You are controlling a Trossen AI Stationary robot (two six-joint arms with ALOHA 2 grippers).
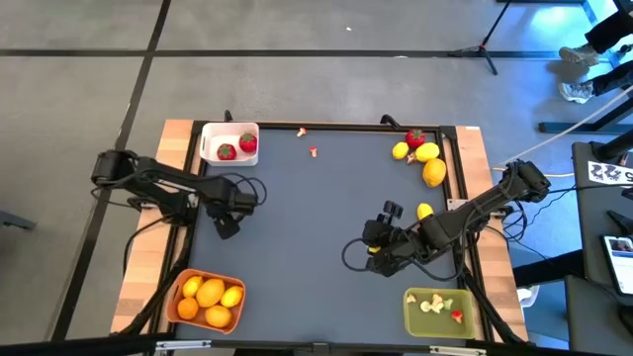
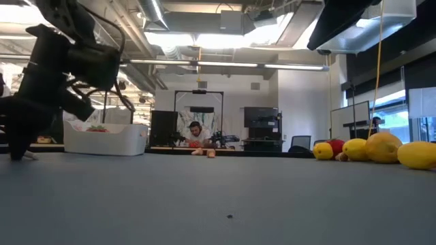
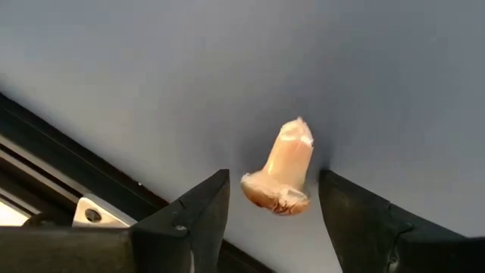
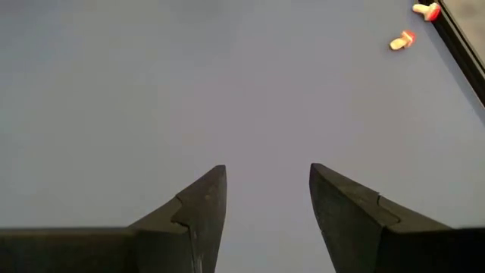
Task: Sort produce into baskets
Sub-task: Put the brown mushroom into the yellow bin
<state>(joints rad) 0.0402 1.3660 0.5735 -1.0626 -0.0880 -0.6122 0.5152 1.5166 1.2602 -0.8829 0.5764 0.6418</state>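
Grey desk (image 1: 316, 213) is filling the high view, a wood edge at each side, grey floor showing beyond it. At the left of that view my left jaws (image 1: 226, 228) are standing apart around a small pale mushroom-shaped bit (image 3: 282, 169), one finger on each side; whether they are touching it I cannot tell. I judge I should be centring on its stem and closing gently, since it looks light enough to skid. My right jaws (image 1: 374, 255) are hanging released over bare desk at lower right. Lemons (image 1: 427, 163) are lying upper right; white basket (image 1: 214, 133) upper left, orange basket (image 1: 178, 284) lower left, green basket (image 1: 409, 314) lower right.
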